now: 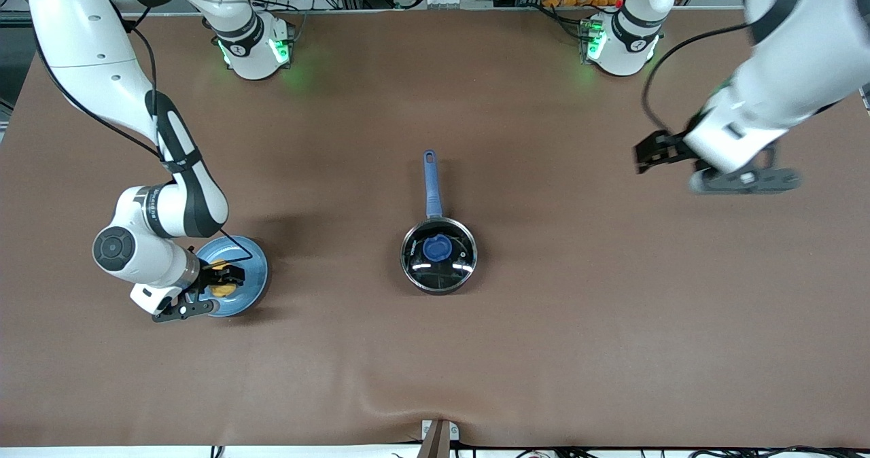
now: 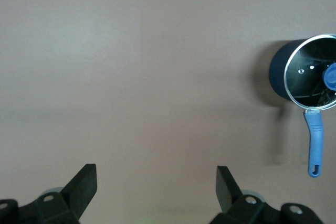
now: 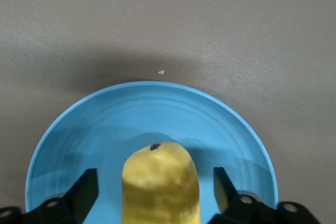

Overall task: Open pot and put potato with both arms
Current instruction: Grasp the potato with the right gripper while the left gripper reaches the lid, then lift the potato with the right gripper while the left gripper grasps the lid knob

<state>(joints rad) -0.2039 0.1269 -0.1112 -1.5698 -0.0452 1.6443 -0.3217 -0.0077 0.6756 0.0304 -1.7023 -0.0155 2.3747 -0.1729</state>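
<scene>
1. Right gripper (image 1: 221,280). I read it low over the light-blue plate (image 1: 253,268) at the right arm's end of the table. Its fingers (image 3: 84,190) stand wide apart, one on each side of the potato (image 3: 160,184). In the right wrist view there is a clear strip of plate between each fingertip and the potato, so I record no grip on it. The potato lies on the plate between the fingers. I cannot tell from these views how close the fingertips are to the plate surface.

2. Left gripper (image 1: 741,176). I read it up in the air over bare table at the left arm's end, well apart from the pot (image 1: 438,254). Its fingers (image 2: 84,184) are spread wide with nothing between them; the left wrist view shows only the brown table cover (image 2: 131,77) in the gap.

3. Pot. It stands near the middle of the table, between the two grippers, with its blue handle (image 1: 431,183) pointing toward the robots' bases. The glass lid (image 1: 457,257) with its blue knob (image 1: 437,247) sits on it.

4. Limits of view.
- In the front view the right arm's wrist covers part of the plate and most of the potato.
- In the right wrist view the potato's near end and the plate's near rim are cut off at the picture edge.
- In the left wrist view the pot is cut off at the picture edge.
- The left arm is blurred in the front view.
</scene>
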